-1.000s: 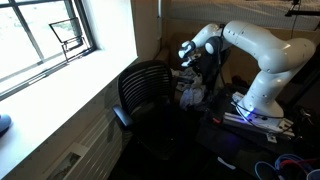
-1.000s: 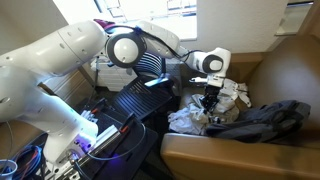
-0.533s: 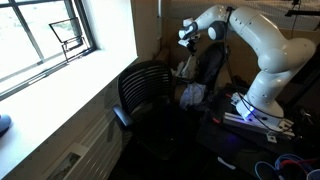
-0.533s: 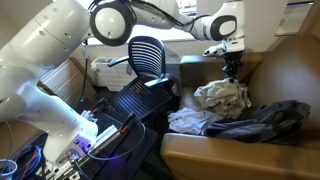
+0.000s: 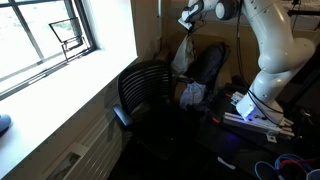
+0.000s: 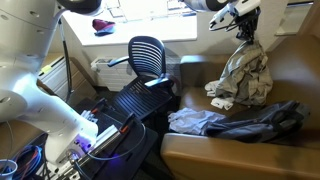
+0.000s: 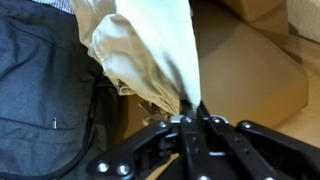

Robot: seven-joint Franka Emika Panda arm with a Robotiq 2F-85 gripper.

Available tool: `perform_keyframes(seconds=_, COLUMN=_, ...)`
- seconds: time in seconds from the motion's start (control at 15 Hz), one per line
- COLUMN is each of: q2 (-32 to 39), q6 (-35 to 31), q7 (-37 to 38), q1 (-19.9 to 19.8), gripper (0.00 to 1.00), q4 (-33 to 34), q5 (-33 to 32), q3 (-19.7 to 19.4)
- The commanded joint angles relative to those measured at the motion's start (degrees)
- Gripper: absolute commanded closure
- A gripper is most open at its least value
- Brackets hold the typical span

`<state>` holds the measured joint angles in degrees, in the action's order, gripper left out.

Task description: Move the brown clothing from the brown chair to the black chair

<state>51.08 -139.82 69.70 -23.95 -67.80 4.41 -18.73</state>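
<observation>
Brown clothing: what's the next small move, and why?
Probably keep raising the hand. It is shut on the clothing, which hangs above the brown chair, its tail low over the dark backpack.

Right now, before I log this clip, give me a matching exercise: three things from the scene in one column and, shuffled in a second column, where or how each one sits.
Things:
1. tan crumpled clothing
2. dark grey fabric backpack
3. black mesh office chair

Places or states:
A. stands below the window
B. hangs in the air from the shut jaws
C. lies on the seat of the brown leather chair

Pairs: 1-B, 2-C, 3-A.
</observation>
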Motion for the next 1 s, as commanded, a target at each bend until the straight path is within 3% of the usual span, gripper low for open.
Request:
perform_keyframes(seconds=0.0, q2=-0.1, q6=0.2, q7=0.1, q1=0.0, gripper=0.93, q4=0.1, q5=0.0, q3=0.0)
perform_keyframes(seconds=0.13, q2=0.8, q6=0.1, q7=0.3, q1=0.0, gripper=0.93, q4=0.2, q5=0.0, q3=-0.1)
perform_keyframes(seconds=0.2, q2=1.4, q6=-0.4, q7=2.9, q1=0.8, gripper=0.98, q4=0.2, q5=-1.4, q3=-2.5)
perform_keyframes(seconds=0.53, q2=-11.0, q6=-16.9, q7=-7.5, q1=1.4, gripper=0.98, q4=-9.9, q5=-3.7, q3=-2.8)
perform_keyframes(seconds=0.8, q2=-21.6, q6=-25.3, q7=-18.9, q1=1.8, gripper=0.98, q4=-17.1, q5=-4.3, q3=0.0)
perform_keyframes(seconds=0.93, q2=-27.5, q6=-29.6, q7=-25.3, q1=0.6, gripper=0.98, q4=-21.3, q5=-2.5, q3=4.0)
